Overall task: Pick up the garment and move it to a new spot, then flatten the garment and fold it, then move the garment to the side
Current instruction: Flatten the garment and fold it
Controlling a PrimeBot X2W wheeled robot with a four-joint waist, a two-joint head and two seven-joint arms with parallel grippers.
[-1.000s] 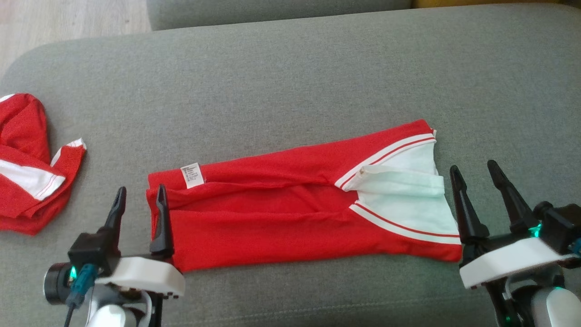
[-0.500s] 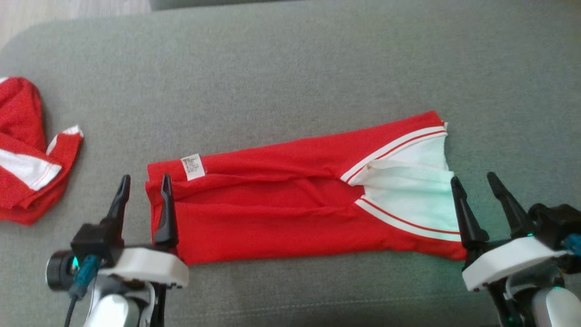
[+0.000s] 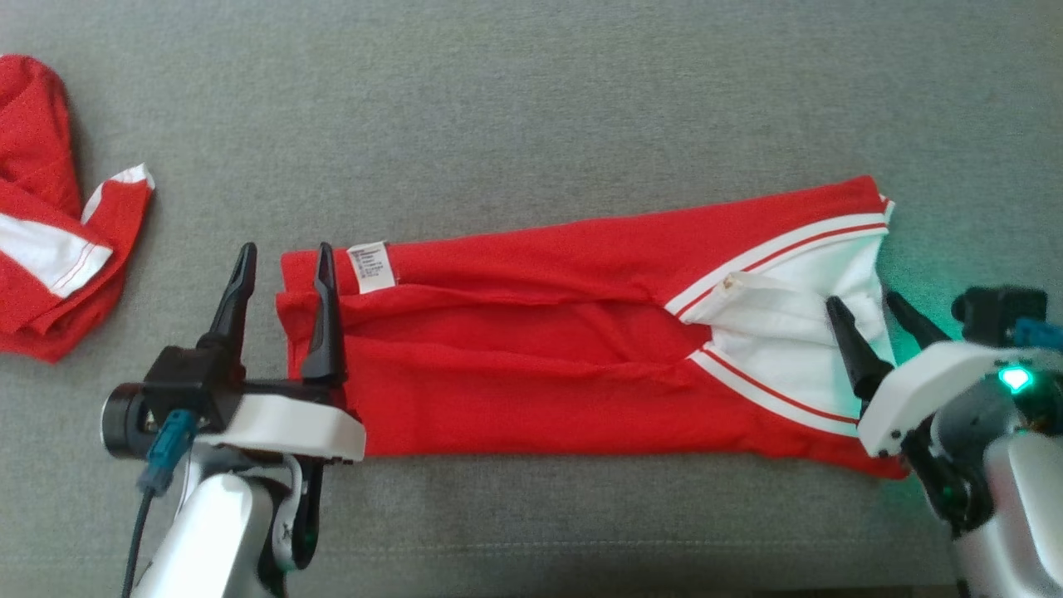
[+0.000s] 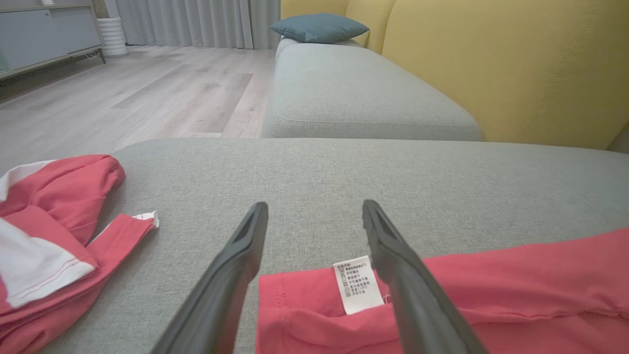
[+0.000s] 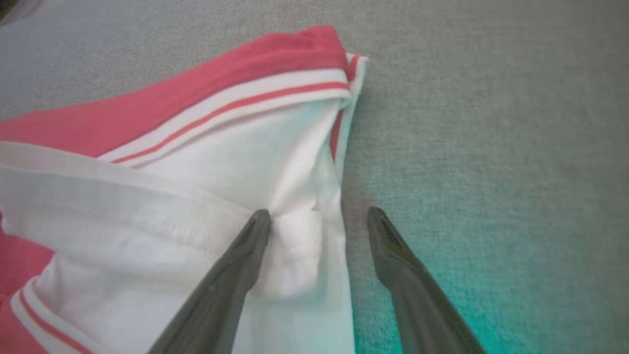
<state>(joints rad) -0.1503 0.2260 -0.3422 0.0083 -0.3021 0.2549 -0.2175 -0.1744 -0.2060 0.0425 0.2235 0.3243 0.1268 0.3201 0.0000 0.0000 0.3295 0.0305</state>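
**Garment lies crosswise, a gripper at each end**

Nearest you, the left gripper [image 3: 285, 249] and right gripper [image 3: 862, 299] both stand spread wide, holding nothing. Between them the garment [image 3: 540, 365] lies folded into a long band on the grey woven sofa cushion [image 3: 531, 108], its long axis running left to right. Its hem and care label [image 3: 371, 267] sit at the left fingers, its white striped collar at the right. It's soft red knit, lightly creased. Farther left lies a crumpled second garment [image 3: 41, 249].

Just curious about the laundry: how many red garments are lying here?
2. A folded garment lies across the middle; a crumpled garment sits at the far left, partly out of frame.
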